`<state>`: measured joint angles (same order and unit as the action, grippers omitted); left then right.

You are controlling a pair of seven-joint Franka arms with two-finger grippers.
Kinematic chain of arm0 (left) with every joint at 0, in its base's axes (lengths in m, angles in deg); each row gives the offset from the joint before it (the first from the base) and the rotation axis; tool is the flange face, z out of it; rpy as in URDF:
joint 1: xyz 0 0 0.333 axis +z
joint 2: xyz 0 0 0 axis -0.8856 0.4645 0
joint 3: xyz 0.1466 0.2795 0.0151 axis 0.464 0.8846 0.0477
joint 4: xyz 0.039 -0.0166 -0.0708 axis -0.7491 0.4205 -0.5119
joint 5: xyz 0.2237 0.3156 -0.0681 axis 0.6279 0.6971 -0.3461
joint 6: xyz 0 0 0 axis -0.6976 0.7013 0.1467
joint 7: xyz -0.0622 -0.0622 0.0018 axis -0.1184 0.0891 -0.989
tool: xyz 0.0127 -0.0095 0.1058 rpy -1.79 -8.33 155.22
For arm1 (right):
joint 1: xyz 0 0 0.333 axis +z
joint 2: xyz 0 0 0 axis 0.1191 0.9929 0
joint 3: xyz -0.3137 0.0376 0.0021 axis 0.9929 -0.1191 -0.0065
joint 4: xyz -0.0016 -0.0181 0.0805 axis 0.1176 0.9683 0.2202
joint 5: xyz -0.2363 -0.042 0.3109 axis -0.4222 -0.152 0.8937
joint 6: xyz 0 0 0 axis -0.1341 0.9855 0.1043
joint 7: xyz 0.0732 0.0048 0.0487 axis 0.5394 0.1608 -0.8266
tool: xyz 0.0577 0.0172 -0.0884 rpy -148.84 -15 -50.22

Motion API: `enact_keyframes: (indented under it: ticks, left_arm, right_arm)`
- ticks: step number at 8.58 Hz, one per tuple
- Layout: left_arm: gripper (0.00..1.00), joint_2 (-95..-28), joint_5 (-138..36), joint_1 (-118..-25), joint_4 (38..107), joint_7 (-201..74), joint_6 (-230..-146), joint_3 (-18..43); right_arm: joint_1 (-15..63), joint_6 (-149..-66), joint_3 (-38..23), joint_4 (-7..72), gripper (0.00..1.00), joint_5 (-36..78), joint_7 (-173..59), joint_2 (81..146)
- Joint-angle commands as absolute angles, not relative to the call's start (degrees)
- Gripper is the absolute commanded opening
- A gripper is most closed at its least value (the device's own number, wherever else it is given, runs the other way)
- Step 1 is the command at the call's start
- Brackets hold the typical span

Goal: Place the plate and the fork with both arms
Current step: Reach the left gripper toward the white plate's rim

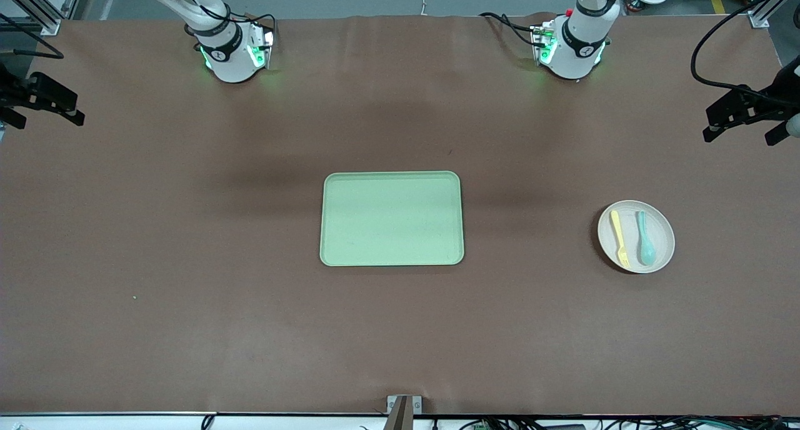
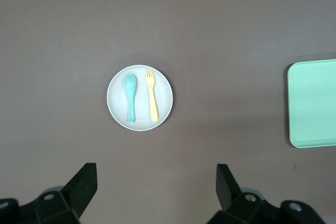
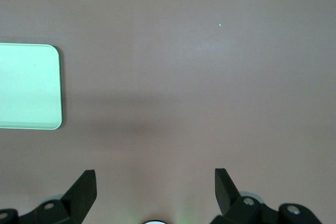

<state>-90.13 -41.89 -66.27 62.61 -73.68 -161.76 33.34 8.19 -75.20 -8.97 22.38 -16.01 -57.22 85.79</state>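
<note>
The beige plate [image 1: 664,230] lies on the brown table toward the left arm's end. On it lie the pale-yellow fork [image 1: 620,237] and a teal spoon [image 1: 645,245], side by side. In the left wrist view the plate [image 2: 164,98], the fork [image 2: 153,95] and the spoon [image 2: 130,95] show far below. My left gripper [image 1: 740,136] hangs high and open near that end of the table, its fingers wide apart in its own view [image 2: 156,182]. My right gripper [image 1: 47,119] hangs high and open at the right arm's end, empty in its own view [image 3: 156,182].
A light-green rectangular tray [image 1: 392,219] lies empty at the table's middle; it also shows in the left wrist view [image 2: 315,103] and the right wrist view [image 3: 29,85]. A tiny green speck [image 1: 134,298] lies on the cloth toward the right arm's end.
</note>
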Motion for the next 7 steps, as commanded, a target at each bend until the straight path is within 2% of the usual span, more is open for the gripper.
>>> enact_keyframes:
  ticks: [1, 4, 7]
  left_arm:
    - [1.0, -90.43, -40.66, -66.54, 61.65, -73.37, -159.59, 33.47]
    - [1.0, -89.03, -40.84, -64.28, 62.0, -70.84, -159.58, 33.91]
    - [0.99, -81.94, -41.37, -57.6, 62.26, -79.02, -160.19, 33.91]
  right_arm:
    - [8.51, -75.56, -9.03, 22.95, 0.99, -16.66, -56.78, 85.49]
    - [9.12, -75.64, -9.12, 23.3, 0.99, -16.66, -56.78, 85.76]
    - [9.13, -76.0, -9.12, 23.74, 0.99, -16.66, -56.78, 85.76]
